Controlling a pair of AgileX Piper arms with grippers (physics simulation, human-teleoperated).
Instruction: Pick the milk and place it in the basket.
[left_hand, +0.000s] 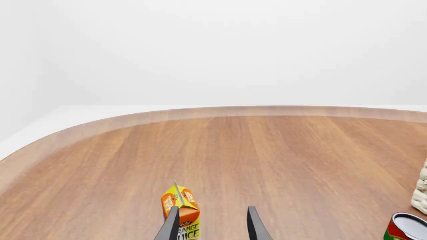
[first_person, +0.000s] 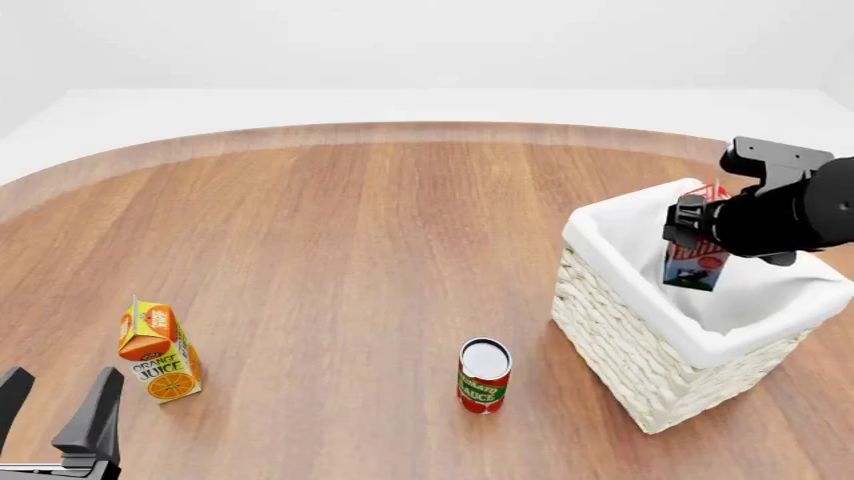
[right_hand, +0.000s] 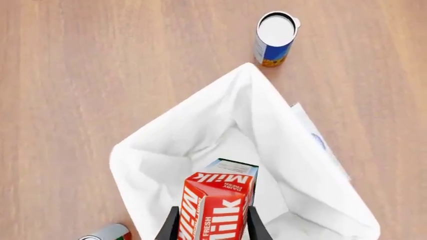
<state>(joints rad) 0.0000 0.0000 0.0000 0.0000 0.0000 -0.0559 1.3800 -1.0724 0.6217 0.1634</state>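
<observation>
Front view shows the right gripper (first_person: 699, 247) poised over the basket (first_person: 627, 350) at the right side of the tabletop (first_person: 360, 220), its fingers clenched on the milk (first_person: 697, 268). The carton hangs upright above the white cloth liner (first_person: 607, 225), its base dipping into the basket's opening but not resting on the bottom. From the right wrist view the red carton (right_hand: 217, 207) sits squeezed between the two dark fingers (right_hand: 169, 227), with the liner's (right_hand: 200, 125) hollow directly beneath it. The left gripper (first_person: 56, 418) hovers low at the near left corner, its fingers spread apart and holding nothing. An orange juice carton (first_person: 158, 350) stands just beside it, slightly farther off. A red round can (first_person: 483, 375) stands upright on the tabletop just left of the basket's near side.
</observation>
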